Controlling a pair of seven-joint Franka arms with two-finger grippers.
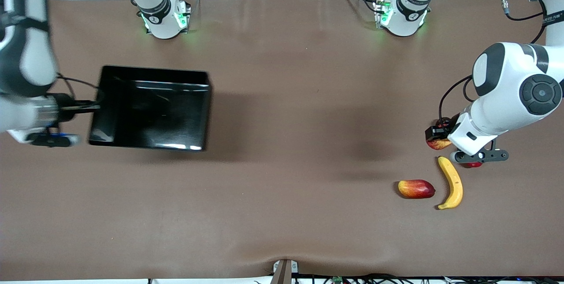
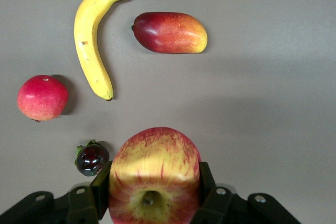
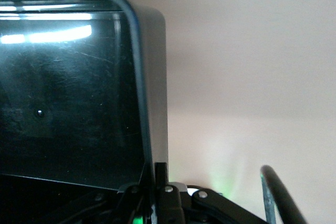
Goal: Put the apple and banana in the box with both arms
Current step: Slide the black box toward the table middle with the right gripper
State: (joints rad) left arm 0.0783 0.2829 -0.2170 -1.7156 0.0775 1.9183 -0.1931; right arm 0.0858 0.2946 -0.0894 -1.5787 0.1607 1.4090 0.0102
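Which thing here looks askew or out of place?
The shallow glossy black box sits skewed, not square to the table; the right hand is shut on its wall. Nothing is spilled or damaged.

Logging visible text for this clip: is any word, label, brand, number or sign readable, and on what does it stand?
Nothing can be read.
Left arm's cable band: white lettering, too small to read.
Round marks on both arm bases: symbols only, no legible text.
Apple, banana, box: no labels.

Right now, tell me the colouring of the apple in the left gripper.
The apple is yellow with red streaks, redder on top; the left wrist view shows it best.
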